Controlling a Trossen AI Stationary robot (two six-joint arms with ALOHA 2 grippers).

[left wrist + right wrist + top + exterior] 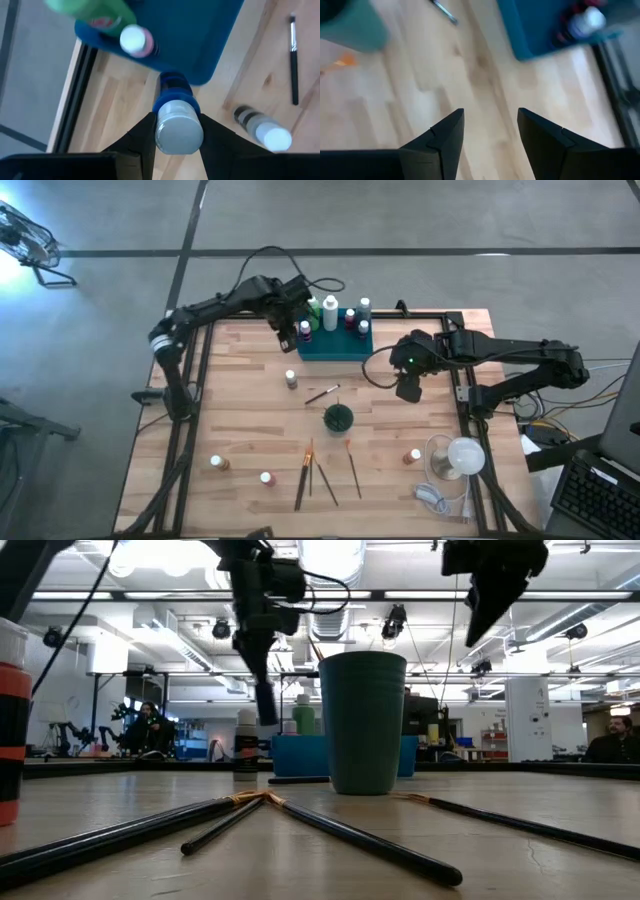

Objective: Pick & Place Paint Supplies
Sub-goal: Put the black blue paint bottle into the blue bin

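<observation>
My left gripper (293, 322) is shut on a blue bottle with a white cap (178, 127), high above the left end of the teal tray (335, 348). Green (313, 310), white (330, 315) and maroon (351, 320) bottles stand in the tray. A grey bottle (291, 380) and a brush (322, 393) sit on the table near it. More brushes (305, 470) lie at the near edge. My right gripper (408, 387) hangs open over bare wood right of the tray, nothing between its fingers (445, 135). My left gripper pinches the blue bottle's white cap (162, 131) between its two fingers, one on each side. The fingers come from above, pointing steeply down. The bottle hangs upright below them (266, 705), lifted clear of the table, by the tray's left near corner.
A dark green cup (338, 418) stands mid-table. Small bottles (217, 463), (267, 478), (412, 455) stand near the front edge. A white lamp-like object (458, 455) and a cable sit at the near right. Open wood lies between the tray and the cup.
</observation>
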